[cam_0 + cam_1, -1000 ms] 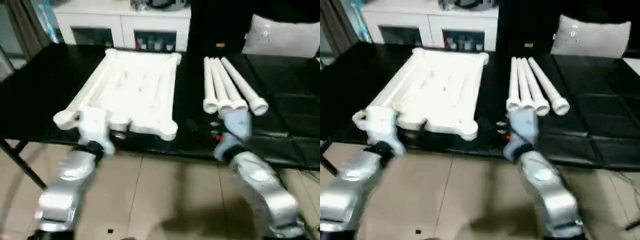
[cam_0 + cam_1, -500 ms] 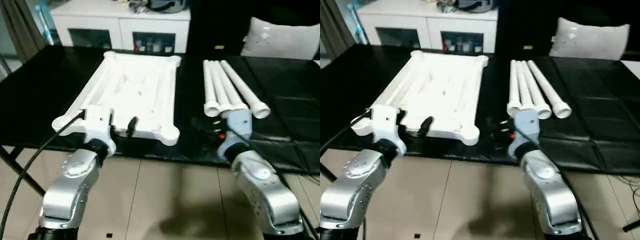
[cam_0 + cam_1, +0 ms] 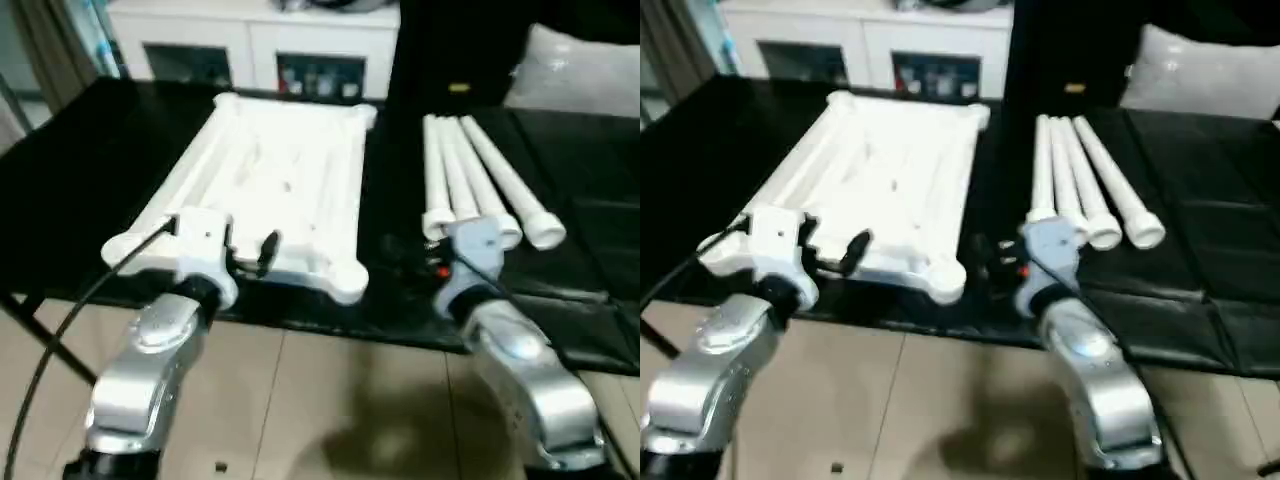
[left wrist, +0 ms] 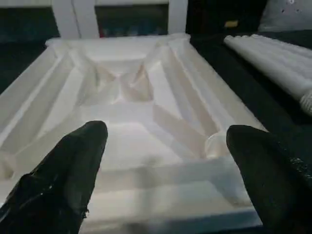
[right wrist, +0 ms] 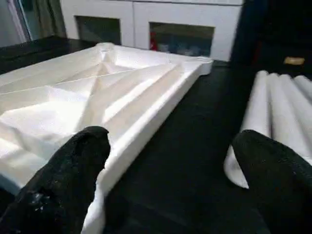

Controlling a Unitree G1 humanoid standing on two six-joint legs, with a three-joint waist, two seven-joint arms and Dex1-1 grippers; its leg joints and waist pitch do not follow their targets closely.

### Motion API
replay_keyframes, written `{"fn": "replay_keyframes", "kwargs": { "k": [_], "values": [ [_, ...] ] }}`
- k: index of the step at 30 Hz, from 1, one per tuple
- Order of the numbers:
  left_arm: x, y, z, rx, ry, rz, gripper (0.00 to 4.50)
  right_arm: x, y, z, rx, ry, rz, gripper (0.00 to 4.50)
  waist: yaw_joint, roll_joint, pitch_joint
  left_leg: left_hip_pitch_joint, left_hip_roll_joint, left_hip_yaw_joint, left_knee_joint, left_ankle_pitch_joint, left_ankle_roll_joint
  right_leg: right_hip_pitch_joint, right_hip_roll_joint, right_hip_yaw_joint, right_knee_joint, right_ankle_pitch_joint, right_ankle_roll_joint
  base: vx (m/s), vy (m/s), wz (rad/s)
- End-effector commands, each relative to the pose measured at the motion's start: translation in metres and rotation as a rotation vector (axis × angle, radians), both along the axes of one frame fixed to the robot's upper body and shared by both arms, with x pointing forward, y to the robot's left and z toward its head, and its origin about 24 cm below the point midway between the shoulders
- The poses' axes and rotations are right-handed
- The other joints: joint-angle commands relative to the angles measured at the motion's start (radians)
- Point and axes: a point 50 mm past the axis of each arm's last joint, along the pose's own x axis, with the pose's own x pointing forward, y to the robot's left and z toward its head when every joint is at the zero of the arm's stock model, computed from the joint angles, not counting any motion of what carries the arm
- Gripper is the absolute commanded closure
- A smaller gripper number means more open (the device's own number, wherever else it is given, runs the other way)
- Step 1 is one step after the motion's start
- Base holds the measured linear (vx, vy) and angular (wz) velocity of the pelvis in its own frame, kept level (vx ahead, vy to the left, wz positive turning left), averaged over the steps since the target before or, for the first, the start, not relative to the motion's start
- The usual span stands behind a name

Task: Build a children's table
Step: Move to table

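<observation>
Tabletop is lying ribs-up on the black table, four legs bunched just beside it. Both tools are hovering spread, left tool over the near edge, right tool between top and legs. Looking light, stiff, slick; grab a leg mid-shaft.

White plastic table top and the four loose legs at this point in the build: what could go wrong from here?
1. The white plastic table top lies ribbed side up with its near corners at the black work surface's front edge; a push from the open left gripper might tip it off.
2. The four white tapered legs lie loose and side by side; the open right gripper could nudge neighbours and roll them.
</observation>
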Motion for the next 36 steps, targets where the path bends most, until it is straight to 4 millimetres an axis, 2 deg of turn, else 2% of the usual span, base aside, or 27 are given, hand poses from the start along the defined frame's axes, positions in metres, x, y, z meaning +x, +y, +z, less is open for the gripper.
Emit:
{"fn": "replay_keyframes", "kwargs": {
  "k": [1,3,4,5,6,8,10,11,12,14,15,16,18,19,20,21,24,25,26,27,28,29,30,32,34,35,36],
  "values": [
    [-0.0006,-0.0030,0.0003,0.008,-0.003,-0.019,0.12,0.0016,-0.0014,0.0042,-0.008,-0.016,-0.005,0.00,0.044,-0.029,-0.043,-0.077,0.017,-0.006,0.051,0.019,0.193,0.146,-0.147,0.149,-0.185,-0.258,-0.150,0.045,-0.092,0.06],
    [-0.0008,-0.0026,0.0001,0.008,-0.003,-0.019,0.12,0.0019,-0.0012,0.0038,-0.010,-0.015,-0.005,0.00,0.061,-0.001,-0.024,-0.112,0.048,-0.023,0.045,0.099,0.048,0.145,-0.128,0.104,-0.188,-0.292,-0.245,0.046,-0.062,-0.11],
    [-0.0007,-0.0023,0.0001,0.009,-0.003,-0.018,0.12,0.0020,-0.0010,0.0038,-0.009,-0.015,-0.005,0.00,0.061,0.015,-0.027,-0.102,0.061,-0.023,0.013,0.116,0.036,0.138,-0.109,0.081,-0.187,-0.292,-0.261,0.000,0.000,0.00],
    [-0.0006,-0.0016,0.0002,0.009,-0.004,-0.017,0.12,0.0022,-0.0007,0.0038,-0.009,-0.015,-0.005,0.00,0.053,0.046,-0.026,-0.053,0.083,-0.010,-0.058,0.068,0.025,0.117,-0.069,0.024,-0.198,-0.350,-0.252,0.053,0.039,-0.06],
    [-0.0005,-0.0015,0.0003,0.009,-0.004,-0.017,0.12,0.0023,-0.0006,0.0038,-0.009,-0.015,-0.005,0.00,0.035,0.041,-0.001,-0.065,0.098,-0.019,-0.101,-0.028,0.027,0.112,-0.036,0.003,-0.185,-0.378,-0.224,0.053,0.039,-0.06],
    [0.0001,-0.0010,0.0008,0.008,-0.006,-0.016,0.12,0.0025,-0.0001,0.0039,-0.009,-0.015,-0.004,0.00,-0.020,0.075,-0.046,0.077,0.166,-0.113,-0.140,-0.153,0.118,0.033,0.020,-0.033,-0.066,-0.113,-0.185,0.100,0.057,0.05],
    [0.0001,-0.0014,0.0009,0.009,-0.007,-0.020,0.12,0.0023,-0.0002,0.0035,-0.010,-0.012,-0.006,0.00,-0.031,0.065,-0.045,0.108,0.190,-0.150,-0.138,-0.081,0.296,-0.020,0.003,-0.031,-0.015,-0.042,-0.084,0.098,0.047,0.05],
    [0.0000,-0.0017,0.0008,0.010,-0.007,-0.022,0.12,0.0022,-0.0003,0.0028,-0.011,-0.002,-0.008,0.00,-0.036,0.048,-0.042,0.097,0.178,-0.140,-0.128,-0.020,0.370,-0.029,-0.021,-0.013,-0.023,-0.004,-0.047,0.084,-0.005,0.10],
    [-0.0002,-0.0021,0.0007,0.011,-0.007,-0.025,0.12,0.0021,-0.0004,0.0025,-0.010,0.001,-0.009,0.00,-0.029,0.027,-0.039,0.078,0.124,-0.038,-0.090,-0.034,0.285,-0.002,-0.047,0.033,-0.098,0.045,-0.109,0.084,-0.005,0.10],
    [-0.0005,-0.0026,0.0005,0.012,-0.007,-0.028,0.12,0.0021,-0.0006,0.0023,-0.010,0.004,-0.010,0.00,0.005,-0.015,-0.048,-0.043,0.004,0.041,-0.005,-0.021,0.148,0.155,-0.045,0.150,-0.144,0.060,-0.242,0.128,-0.047,-0.19],
    [-0.0011,-0.0033,0.0000,0.012,-0.005,-0.033,0.12,0.0023,-0.0010,0.0025,-0.011,0.003,-0.009,0.00,0.072,-0.006,-0.045,-0.122,0.024,-0.004,0.082,-0.007,-0.025,0.211,-0.089,0.249,-0.162,0.104,-0.339,0.133,-0.049,-0.31],
    [-0.0015,-0.0036,-0.0005,0.014,-0.004,-0.037,0.12,0.0027,-0.0011,0.0032,-0.019,-0.006,-0.003,0.00,0.071,-0.022,-0.028,-0.177,0.037,-0.025,0.071,0.065,0.009,0.224,-0.111,0.173,-0.150,0.195,-0.319,0.096,-0.028,-0.52],
    [-0.0025,-0.0040,-0.0012,0.016,-0.003,-0.046,0.12,0.0036,-0.0010,0.0036,-0.023,-0.010,0.003,0.00,0.058,0.032,-0.051,-0.112,0.060,-0.033,-0.029,0.161,0.012,0.158,-0.026,0.083,-0.139,0.209,-0.263,0.078,0.008,-0.27],
    [-0.0029,-0.0041,-0.0012,0.016,-0.003,-0.049,0.12,0.0041,-0.0009,0.0036,-0.022,-0.009,0.003,0.00,0.033,0.077,-0.041,-0.067,0.103,-0.056,-0.102,0.085,0.053,0.118,0.025,0.023,-0.121,0.009,-0.207,0.102,0.047,0.03],
    [-0.0031,-0.0039,-0.0012,0.016,-0.003,-0.049,0.12,0.0045,-0.0007,0.0037,-0.022,-0.010,0.004,0.00,-0.011,0.089,-0.048,0.050,0.187,-0.145,-0.129,-0.088,0.141,0.015,0.042,-0.005,-0.019,-0.114,-0.140,0.128,0.050,0.02],
    [-0.0032,-0.0038,-0.0012,0.016,-0.004,-0.049,0.12,0.0046,-0.0006,0.0037,-0.022,-0.010,0.005,0.00,-0.029,0.084,-0.062,0.080,0.197,-0.183,-0.130,-0.143,0.260,-0.007,0.027,-0.018,0.025,-0.102,-0.068,0.128,0.050,0.02],
    [-0.0038,-0.0038,-0.0017,0.017,-0.002,-0.048,0.12,0.0041,-0.0002,0.0034,-0.028,-0.009,0.013,0.00,-0.022,0.060,-0.035,0.040,0.167,-0.137,-0.140,-0.140,0.351,-0.025,0.005,-0.014,0.023,-0.012,0.019,0.031,0.006,0.03],
    [-0.0041,-0.0039,-0.0019,0.017,-0.001,-0.050,0.12,0.0040,0.0000,0.0033,-0.031,-0.008,0.017,0.00,-0.014,0.032,-0.030,0.019,0.116,-0.090,-0.122,-0.198,0.290,-0.006,-0.021,0.008,-0.061,0.029,-0.007,0.000,0.000,0.00],
    [-0.0042,-0.0040,-0.0021,0.019,0.000,-0.052,0.12,0.0040,0.0000,0.0033,-0.031,-0.008,0.018,0.00,0.018,0.003,-0.025,-0.052,0.039,-0.011,-0.061,-0.199,0.173,0.082,-0.100,0.080,-0.167,-0.087,-0.063,0.002,-0.084,-0.02],
    [-0.0043,-0.0038,-0.0024,0.020,0.001,-0.053,0.12,0.0038,0.0001,0.0031,-0.031,-0.008,0.019,0.00,0.048,-0.023,-0.040,-0.095,0.042,-0.014,0.026,-0.033,0.112,0.148,-0.156,0.120,-0.205,-0.380,-0.074,0.002,-0.084,-0.02],
    [-0.0043,-0.0034,-0.0029,0.021,0.002,-0.054,0.12,0.0037,0.0001,0.0027,-0.032,-0.008,0.019,0.00,0.064,-0.002,-0.050,-0.110,0.051,-0.020,0.034,0.022,0.099,0.154,-0.163,0.135,-0.195,-0.384,-0.106,0.027,-0.074,0.00],
    [-0.0041,-0.0031,-0.0032,0.022,0.003,-0.054,0.12,0.0037,0.0000,0.0025,-0.034,-0.008,0.018,0.00,0.061,-0.002,-0.039,-0.128,0.052,-0.020,0.016,0.088,0.088,0.156,-0.124,0.108,-0.195,-0.347,-0.155,0.067,-0.042,0.03],
    [-0.0039,-0.0027,-0.0034,0.023,0.003,-0.055,0.12,0.0037,0.0001,0.0024,-0.033,-0.008,0.018,0.00,0.063,0.016,-0.038,-0.118,0.060,-0.018,-0.012,0.113,0.081,0.149,-0.103,0.084,-0.191,-0.317,-0.181,0.067,-0.042,0.03],
    [-0.0036,-0.0024,-0.0035,0.024,0.003,-0.056,0.12,0.0033,0.0000,0.0021,-0.035,-0.008,0.018,0.00,0.039,0.051,-0.044,-0.040,0.100,-0.024,-0.100,0.086,0.100,0.099,0.002,-0.001,-0.145,-0.160,-0.186,0.100,0.015,0.04],
    [-0.0035,-0.0025,-0.0035,0.021,0.002,-0.057,0.12,0.0027,-0.0002,0.0017,-0.038,-0.008,0.017,0.00,0.004,0.072,-0.063,0.053,0.137,-0.079,-0.117,0.045,0.200,0.050,0.017,-0.032,-0.090,-0.063,-0.194,0.115,0.033,0.05],
    [-0.0035,-0.0026,-0.0037,0.020,0.003,-0.057,0.12,0.0025,-0.0004,0.0016,-0.040,-0.007,0.017,0.00,-0.015,0.074,-0.060,0.098,0.170,-0.122,-0.119,0.042,0.302,-0.005,0.013,-0.036,-0.043,-0.044,-0.169,0.112,0.022,0.06],
    [-0.0036,-0.0027,-0.0038,0.020,0.003,-0.057,0.12,0.0025,-0.0005,0.0016,-0.040,-0.007,0.016,0.00,-0.022,0.067,-0.059,0.106,0.181,-0.137,-0.119,0.074,0.359,-0.021,0.007,-0.033,-0.026,-0.036,-0.131,0.112,0.022,0.06]
  ]
}}
